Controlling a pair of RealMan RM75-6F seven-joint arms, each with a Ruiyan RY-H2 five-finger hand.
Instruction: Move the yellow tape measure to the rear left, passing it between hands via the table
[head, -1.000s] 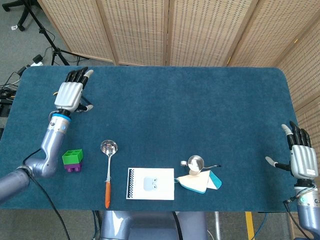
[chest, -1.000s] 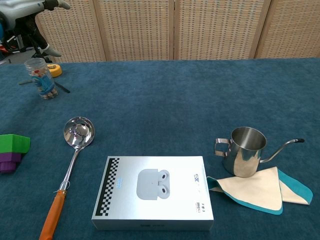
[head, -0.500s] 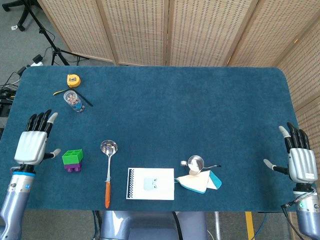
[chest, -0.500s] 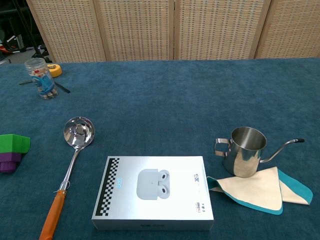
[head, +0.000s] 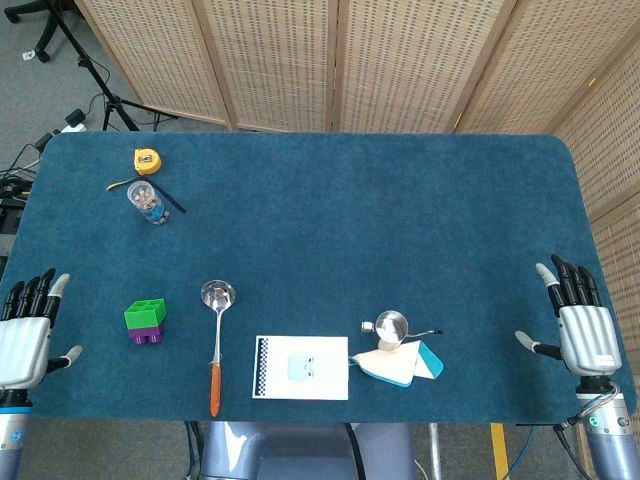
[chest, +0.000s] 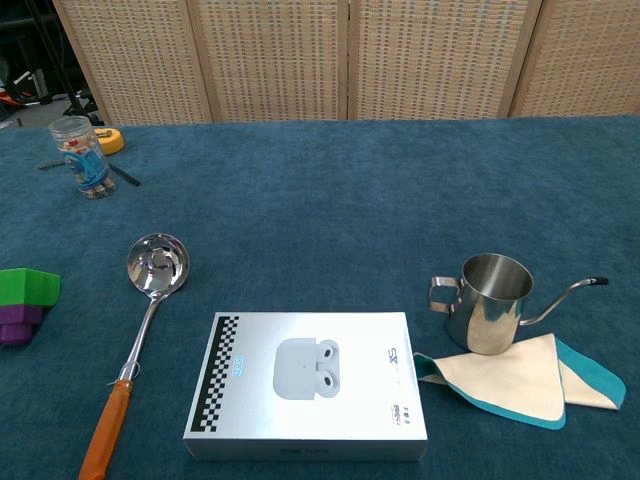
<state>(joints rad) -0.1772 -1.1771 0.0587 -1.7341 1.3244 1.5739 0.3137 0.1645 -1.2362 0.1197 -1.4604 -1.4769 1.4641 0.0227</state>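
Note:
The yellow tape measure lies on the blue table at the rear left, just behind a small clear jar; in the chest view the tape measure shows partly behind that jar. My left hand hovers off the table's front left edge, fingers spread, holding nothing. My right hand is at the front right edge, fingers spread and empty. Neither hand shows in the chest view.
A green and purple block sits front left. A ladle with an orange handle, a white earbuds box, a steel pitcher and a folded cloth line the front. A black stick lies by the jar.
My left hand drew back from the tape measure at the rear left to the front left edge. My right hand shifted slightly inward.

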